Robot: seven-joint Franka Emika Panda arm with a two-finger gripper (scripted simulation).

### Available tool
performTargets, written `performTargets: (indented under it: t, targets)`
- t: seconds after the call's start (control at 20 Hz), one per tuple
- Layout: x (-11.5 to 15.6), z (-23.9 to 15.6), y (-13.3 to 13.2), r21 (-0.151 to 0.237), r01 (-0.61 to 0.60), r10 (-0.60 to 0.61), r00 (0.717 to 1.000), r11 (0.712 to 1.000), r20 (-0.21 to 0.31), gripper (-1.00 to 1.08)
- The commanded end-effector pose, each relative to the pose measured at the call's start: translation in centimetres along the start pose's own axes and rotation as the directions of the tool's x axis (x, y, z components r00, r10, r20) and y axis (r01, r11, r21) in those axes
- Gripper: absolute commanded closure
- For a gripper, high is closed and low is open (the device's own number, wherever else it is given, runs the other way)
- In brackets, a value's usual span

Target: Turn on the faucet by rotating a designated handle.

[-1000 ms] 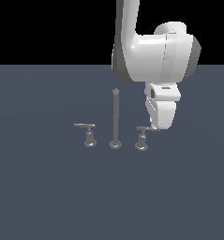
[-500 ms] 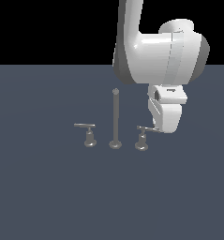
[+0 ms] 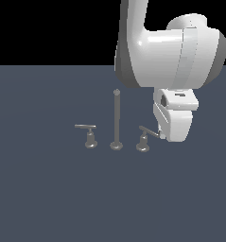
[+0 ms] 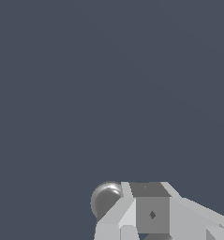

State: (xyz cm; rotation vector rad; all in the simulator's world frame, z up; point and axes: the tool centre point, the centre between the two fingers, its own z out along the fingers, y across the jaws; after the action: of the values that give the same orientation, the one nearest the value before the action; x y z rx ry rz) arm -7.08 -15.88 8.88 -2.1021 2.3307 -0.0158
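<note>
The faucet's tall thin spout point(image 3: 117, 118) stands on its round foot, with a T-lever on each side. The designated handle point(image 3: 143, 140) is the lever on the exterior view's right; its bar slants down toward my hand. My gripper point(image 3: 170, 137) hangs just to that side of it, against the bar's end; a fingertip shows at the white hand's left edge. In the wrist view the fingers point(image 4: 151, 213) sit close together with no gap, beside a round shiny metal part point(image 4: 106, 199) of the faucet. The gripper holds nothing.
The other lever point(image 3: 88, 134) stands on the exterior view's left of the spout, bar level. The faucet set stands on a flat dark grey floor point(image 3: 62, 198). My bulky white arm point(image 3: 166, 52) looms above the right lever.
My hand has come lower and a little toward the exterior view's right. The right lever's bar, level a second ago, now slants, so it has turned.
</note>
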Motion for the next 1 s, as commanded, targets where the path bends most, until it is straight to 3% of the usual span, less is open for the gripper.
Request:
performTargets:
  t: [0.0,0.05,0.55,0.6,0.65,0.95]
  targets:
    - [-0.9,-0.1,0.9,-0.009,0.013,-0.013,1.000,1.000,0.005,1.08]
    - [0.0,0.0,0.4,-0.004,-0.001,0.001,1.000,1.000,0.001,1.08]
    - [-4.1,-0.1,2.8,-0.009,0.012,-0.012,1.000,1.000,0.004,1.08]
    - [-4.1,-0.1,2.8,-0.009,0.012,-0.012,1.000,1.000,0.004,1.08]
    - [-1.9,0.0,2.6,-0.005,-0.023,0.023,1.000,1.000,-0.002,1.08]
    - [-5.9,-0.1,2.2,-0.008,-0.001,0.001,1.000,1.000,0.002,1.08]
